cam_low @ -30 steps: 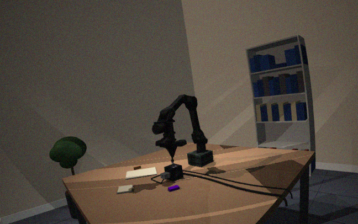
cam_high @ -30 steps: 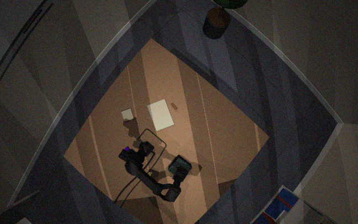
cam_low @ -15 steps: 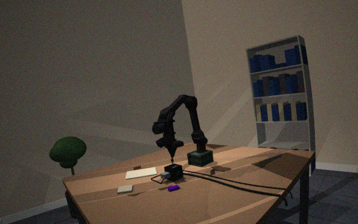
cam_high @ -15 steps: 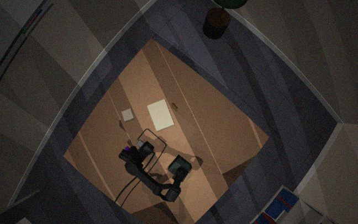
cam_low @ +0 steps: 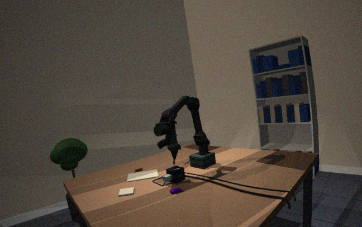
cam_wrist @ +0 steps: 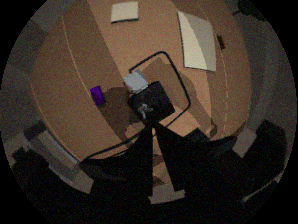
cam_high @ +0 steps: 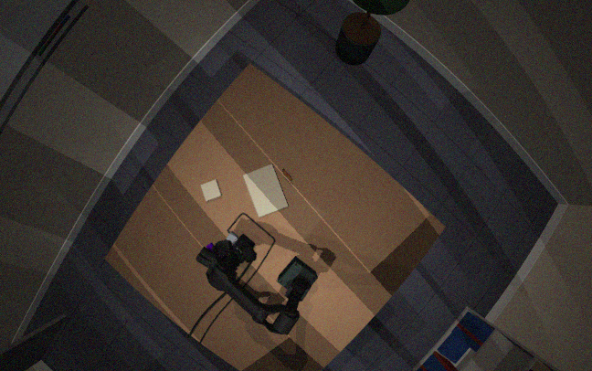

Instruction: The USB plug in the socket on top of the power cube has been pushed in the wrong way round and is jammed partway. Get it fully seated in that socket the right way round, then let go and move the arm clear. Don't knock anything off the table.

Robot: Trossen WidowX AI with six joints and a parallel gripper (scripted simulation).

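Note:
The black power cube (cam_low: 175, 174) (cam_wrist: 157, 100) stands on the table, with pale socket marks on its top. My gripper (cam_low: 174, 160) (cam_wrist: 152, 125) points down over the cube, its fingertips nearly together. It is shut on the USB plug, a tiny dark piece just below the tips in the exterior view, with a small gap appearing between it and the cube's top. The plug's way round is too small and dark to tell. In the top view the arm hides the fingertips and most of the cube.
A pale grey block plug (cam_high: 232, 238) (cam_low: 167, 178) (cam_wrist: 136, 81) sits at the cube's side, with a black cable looping around. A purple block (cam_high: 209, 247) (cam_low: 175, 190) (cam_wrist: 97, 95), a large pale pad (cam_high: 269, 196) (cam_low: 143, 175), a small pale pad (cam_high: 211, 190) (cam_low: 126, 192) and a brown piece (cam_high: 287, 174) lie nearby.

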